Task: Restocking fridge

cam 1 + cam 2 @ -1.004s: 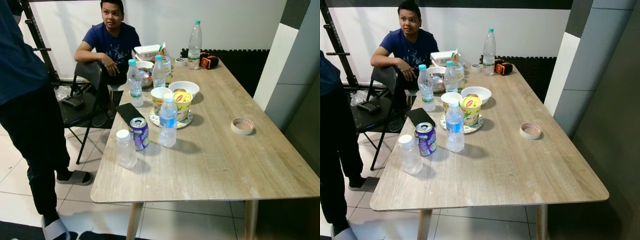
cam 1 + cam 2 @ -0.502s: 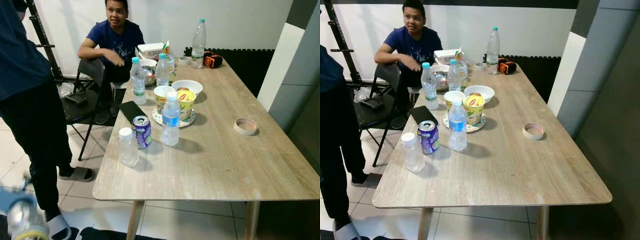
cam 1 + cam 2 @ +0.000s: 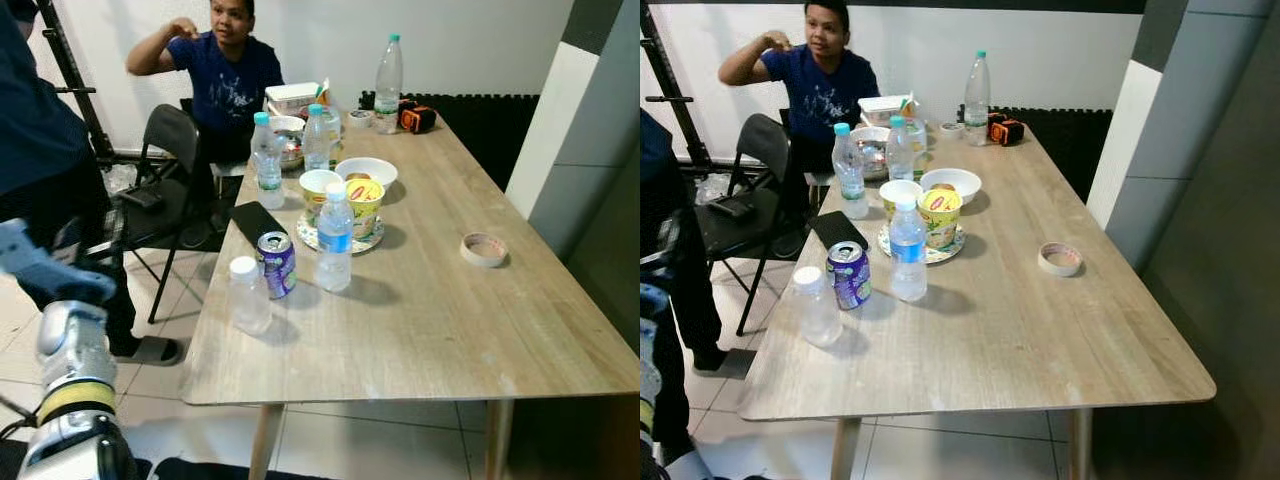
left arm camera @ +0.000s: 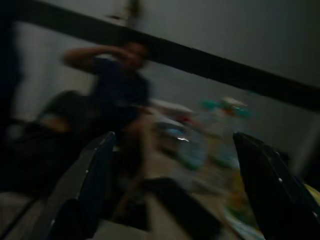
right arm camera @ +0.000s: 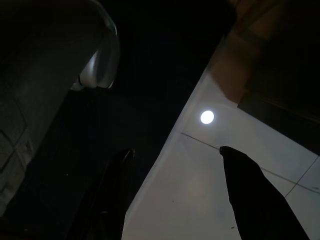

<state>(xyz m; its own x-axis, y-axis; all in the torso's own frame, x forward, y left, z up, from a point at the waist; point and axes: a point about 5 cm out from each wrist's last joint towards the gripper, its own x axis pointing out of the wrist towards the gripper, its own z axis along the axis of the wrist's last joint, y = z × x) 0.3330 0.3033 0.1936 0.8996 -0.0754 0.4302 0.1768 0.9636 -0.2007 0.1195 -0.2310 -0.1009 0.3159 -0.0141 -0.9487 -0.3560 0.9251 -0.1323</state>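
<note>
Left arm (image 3: 70,370) risen, wooden table (image 3: 450,320), tiled floor (image 3: 190,380)

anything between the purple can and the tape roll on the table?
Yes: in the left eye view, a blue-labelled water bottle stands just beside the purple can; from there to the tape roll is bare tabletop.

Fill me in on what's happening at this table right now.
The robot stands at the near end of a wooden table, handling nothing yet. Its left gripper is raised beside the table, fingers open and empty; the right arm hangs idle by the floor. On the table stand water bottles, one next to a purple can, plus cups on a plate and a roll of tape. One person sits at the far end, another stands at the left.
</note>
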